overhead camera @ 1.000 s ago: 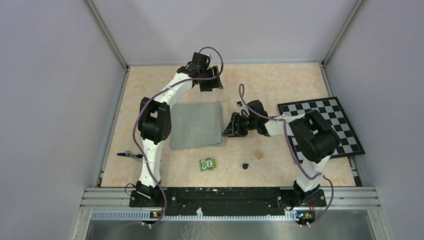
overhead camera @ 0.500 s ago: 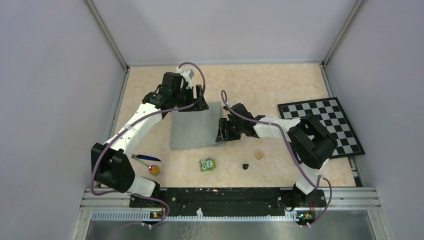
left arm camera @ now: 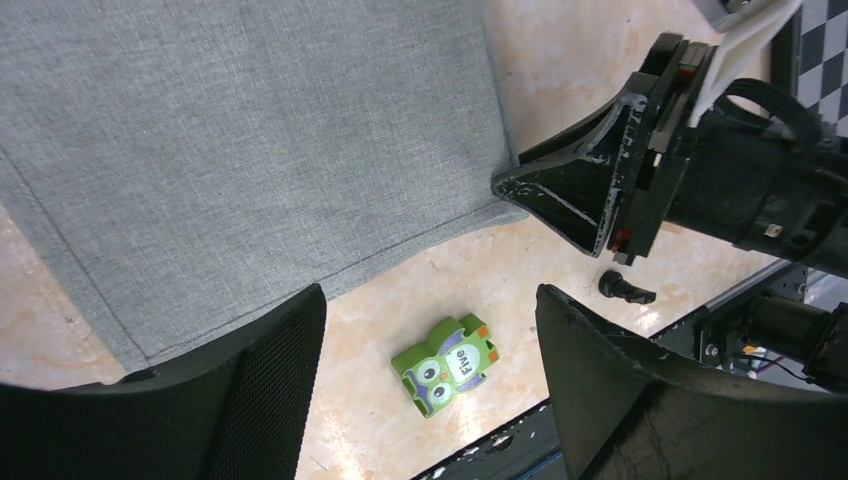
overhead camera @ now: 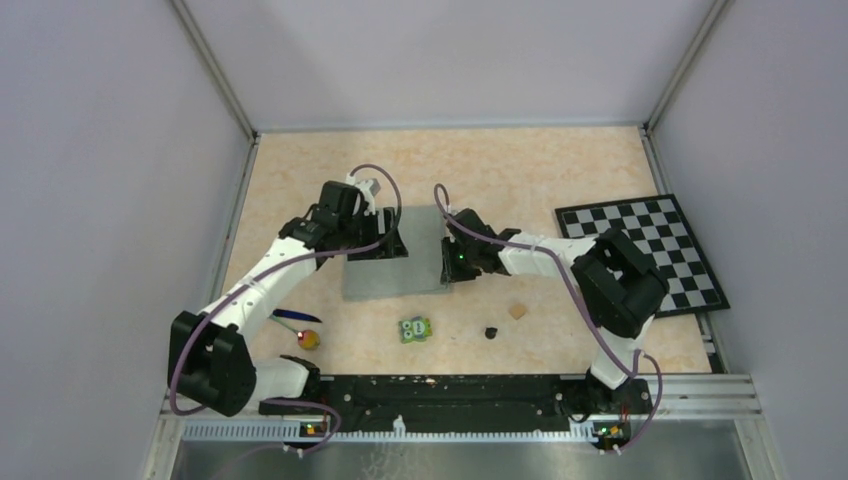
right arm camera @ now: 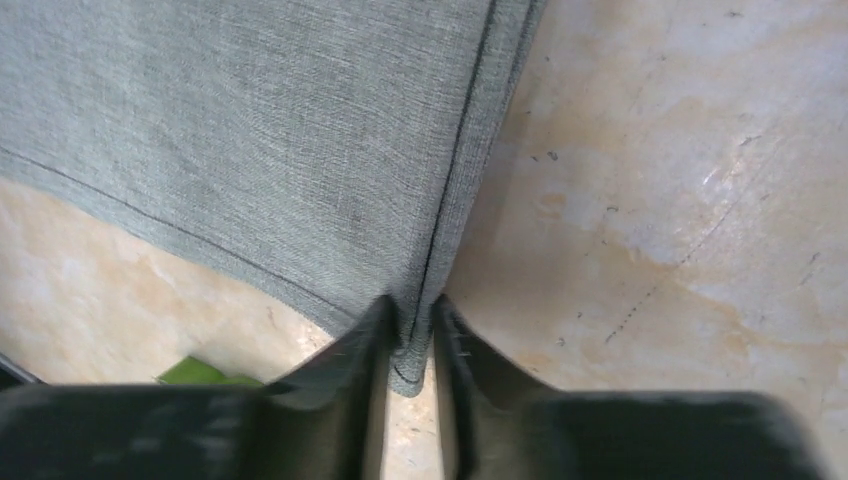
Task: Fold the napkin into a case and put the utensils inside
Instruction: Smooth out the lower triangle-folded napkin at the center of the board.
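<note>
Centrally, grey napkin [overhead camera: 395, 275], beige tabletop [overhead camera: 540, 160], lavender walls [overhead camera: 450, 60]

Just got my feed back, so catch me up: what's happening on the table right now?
The right gripper is pinched shut on the near right corner of the grey napkin. The left gripper hangs open above the napkin, holding nothing. The blue utensil and the yellow-headed utensil lie on the table at the near left, untouched.
</note>
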`<state>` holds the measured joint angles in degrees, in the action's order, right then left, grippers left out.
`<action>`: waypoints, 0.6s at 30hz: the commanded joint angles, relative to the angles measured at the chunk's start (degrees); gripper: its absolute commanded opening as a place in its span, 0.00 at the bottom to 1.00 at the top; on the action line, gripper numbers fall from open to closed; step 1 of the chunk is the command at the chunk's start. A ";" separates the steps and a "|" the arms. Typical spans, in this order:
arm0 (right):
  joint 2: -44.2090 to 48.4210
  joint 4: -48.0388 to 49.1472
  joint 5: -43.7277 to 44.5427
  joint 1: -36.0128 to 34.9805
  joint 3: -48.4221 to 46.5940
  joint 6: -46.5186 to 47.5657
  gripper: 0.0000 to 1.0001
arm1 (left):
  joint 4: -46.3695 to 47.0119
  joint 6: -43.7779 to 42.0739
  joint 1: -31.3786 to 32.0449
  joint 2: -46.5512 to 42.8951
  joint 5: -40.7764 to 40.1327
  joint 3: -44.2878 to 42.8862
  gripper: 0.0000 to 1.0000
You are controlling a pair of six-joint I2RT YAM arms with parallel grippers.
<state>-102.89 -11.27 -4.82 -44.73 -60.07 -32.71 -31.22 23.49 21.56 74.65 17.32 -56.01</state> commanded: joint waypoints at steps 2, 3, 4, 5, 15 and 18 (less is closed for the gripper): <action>2.61 2.74 -2.14 0.94 3.37 -0.11 0.08 | 1.85 0.68 -0.33 -2.23 -0.61 0.52 0.82; 3.60 4.97 -4.13 1.92 5.48 -0.56 0.05 | 1.74 0.54 -0.30 -2.31 -0.73 0.67 0.82; 4.32 7.44 -6.82 2.90 7.18 -1.28 0.03 | 1.63 0.39 -0.38 -2.38 -0.89 0.86 0.82; 4.90 10.16 -9.97 4.29 9.01 -2.20 0.00 | 1.55 0.34 -0.40 -2.40 -1.15 1.13 0.82; 6.38 13.24 -17.75 8.16 11.48 -0.57 0.40 | 3.98 0.88 -4.28 -1.17 2.40 4.54 0.84; 6.65 12.10 -16.84 6.71 11.60 0.15 0.46 | 5.46 1.57 -5.15 -0.25 4.53 4.76 0.84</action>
<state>-98.54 2.92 -22.35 -36.69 -47.79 -34.94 -29.89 24.12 17.50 73.67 18.28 -51.86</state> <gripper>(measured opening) 0.440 0.838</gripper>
